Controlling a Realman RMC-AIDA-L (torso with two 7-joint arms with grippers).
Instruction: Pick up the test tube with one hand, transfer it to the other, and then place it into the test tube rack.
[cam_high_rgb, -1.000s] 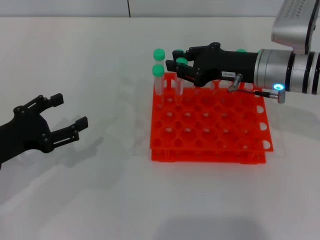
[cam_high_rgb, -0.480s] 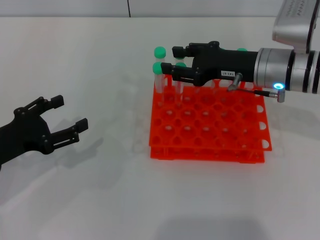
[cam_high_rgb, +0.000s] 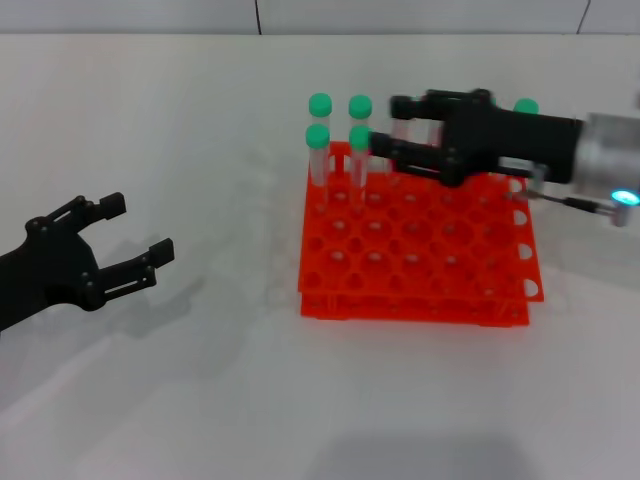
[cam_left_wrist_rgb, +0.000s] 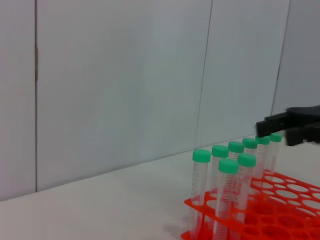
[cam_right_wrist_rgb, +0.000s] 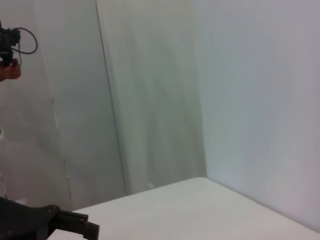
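Observation:
The orange-red test tube rack (cam_high_rgb: 415, 250) stands right of centre in the head view. Several green-capped test tubes stand upright in its far rows. One test tube (cam_high_rgb: 359, 150) stands in the second row, just off my right gripper's fingertips and free of them. My right gripper (cam_high_rgb: 385, 123), black with a blue ring light, hovers over the rack's far edge, open and empty. My left gripper (cam_high_rgb: 138, 228) is open and empty, low over the table at the far left. The left wrist view shows the tubes (cam_left_wrist_rgb: 228, 190), the rack (cam_left_wrist_rgb: 280, 220) and the right gripper (cam_left_wrist_rgb: 292, 127).
Another green-capped tube (cam_high_rgb: 525, 107) stands at the rack's far right corner, behind the right arm. The white table (cam_high_rgb: 200, 400) stretches around the rack. A wall with panel seams (cam_left_wrist_rgb: 125, 75) lies beyond the table.
My right gripper has opened and drawn back to the right, leaving the tube it held standing in the rack's second row. The rack shifted slightly. The left arm has not moved.

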